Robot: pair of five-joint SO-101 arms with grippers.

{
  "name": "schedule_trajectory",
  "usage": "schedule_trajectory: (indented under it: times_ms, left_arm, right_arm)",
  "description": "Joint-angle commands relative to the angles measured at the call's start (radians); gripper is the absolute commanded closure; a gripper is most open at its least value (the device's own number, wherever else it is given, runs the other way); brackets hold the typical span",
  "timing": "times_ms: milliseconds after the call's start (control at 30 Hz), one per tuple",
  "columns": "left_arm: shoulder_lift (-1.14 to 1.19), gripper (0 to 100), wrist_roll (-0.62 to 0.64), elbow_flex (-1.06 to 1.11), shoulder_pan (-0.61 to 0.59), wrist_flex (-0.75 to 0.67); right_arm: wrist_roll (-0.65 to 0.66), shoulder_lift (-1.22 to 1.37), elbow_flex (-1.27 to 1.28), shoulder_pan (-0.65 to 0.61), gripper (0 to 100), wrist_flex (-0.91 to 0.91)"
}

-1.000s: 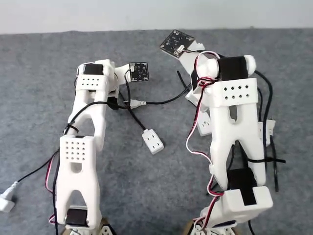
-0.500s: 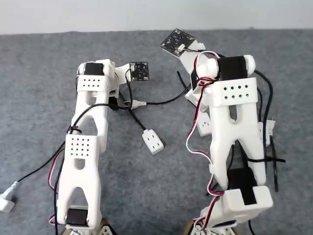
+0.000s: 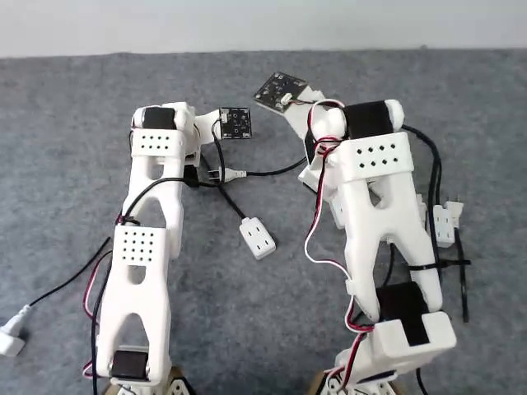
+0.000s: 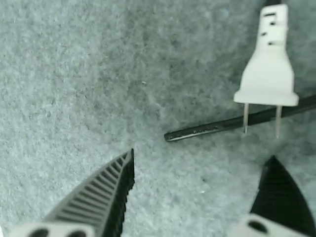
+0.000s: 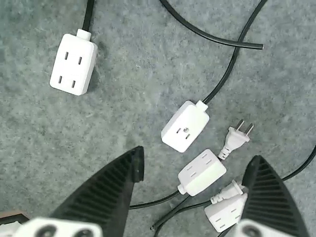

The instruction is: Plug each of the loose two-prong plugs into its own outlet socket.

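Fingers (image 4: 111,190) are standing apart on the left gripper (image 4: 201,158), beside a plug (image 3: 233,174) left of centre, and on the right gripper (image 5: 197,159).

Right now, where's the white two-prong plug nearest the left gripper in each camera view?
High view: the white two-prong plug lies beside the left arm, left of centre.
Left wrist view: the plug lies just ahead of the open left gripper, prongs toward it.
Right wrist view: I cannot match it to anything there.
Shared landmark: the black cable crossing at its prongs.
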Motion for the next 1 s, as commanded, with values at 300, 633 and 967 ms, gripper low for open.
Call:
schedule_trajectory:
  times_ms: [300, 633, 967]
  left_arm:
    - [-0.064, 61, 0.287, -0.328, -0.064, 0.219]
    - [-0.43, 61, 0.623, -0.312, -0.06, 0.292]
    - [-0.968, 61, 0.813, 0.018, 0.081, 0.29]
  right_arm:
    - [-0.08, -0.096, 0.025, -0.004, 68.6, -0.03]
    - [-0.224, -0.4, 0.011, -0.065, 68.6, 0.053]
    - [-0.288, -0.596, 0.014, -0.064, 68.6, 0.084]
